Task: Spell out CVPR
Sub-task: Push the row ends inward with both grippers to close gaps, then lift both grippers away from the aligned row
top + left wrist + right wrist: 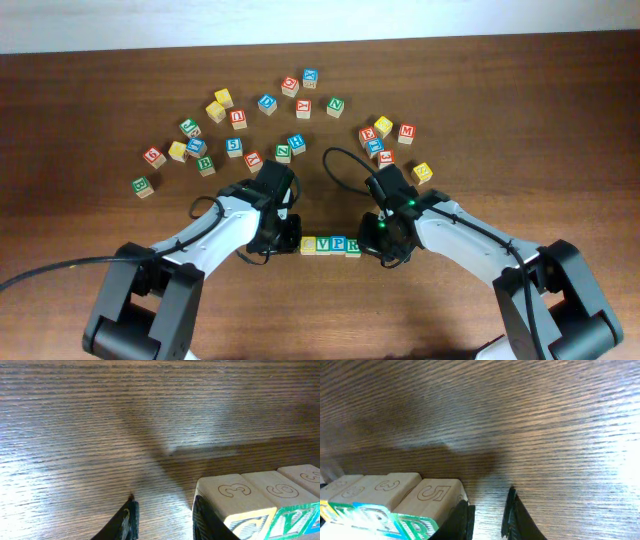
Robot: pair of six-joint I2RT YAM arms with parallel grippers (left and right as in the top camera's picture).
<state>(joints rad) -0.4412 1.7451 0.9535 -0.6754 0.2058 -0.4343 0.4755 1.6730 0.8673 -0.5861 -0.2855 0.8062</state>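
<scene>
CVPR row [331,245] sat spelled at lower centre of the overhead frame, an arm on each side.
Left fingers [129,521] were slightly parted and empty, just beside the C cube [232,492]. Right fingers [516,520] were the same, beside the R cube [430,494]. Loose cubes [265,103] lay scattered across the upper desk [80,100].

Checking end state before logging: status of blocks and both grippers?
CVPR row: four cubes side by side, touching, spelled out
left gripper: open, empty, at the C end
right gripper: slightly open, empty, at the R end
other cubes: scattered loose, apart from the row
</scene>
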